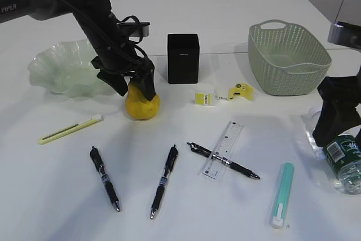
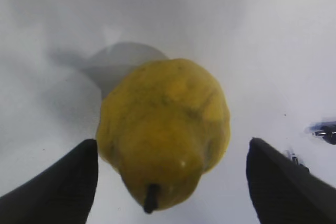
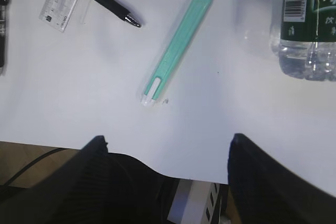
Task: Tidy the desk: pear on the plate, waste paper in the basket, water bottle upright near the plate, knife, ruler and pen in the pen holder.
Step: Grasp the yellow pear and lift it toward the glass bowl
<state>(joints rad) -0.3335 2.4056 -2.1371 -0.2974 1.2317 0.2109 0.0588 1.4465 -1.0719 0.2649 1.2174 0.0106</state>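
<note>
At the lower right of the exterior view, a mint-green knife lay beside the water bottle, which rested on its side under the right pincer, its jaws apart and empty. Mid-frame, a pen crossed the ruler on the white surface. Farther left, the left pincer straddled the pear, jaws apart. Beyond stood the plate, pen holder, waste paper and basket.
</note>
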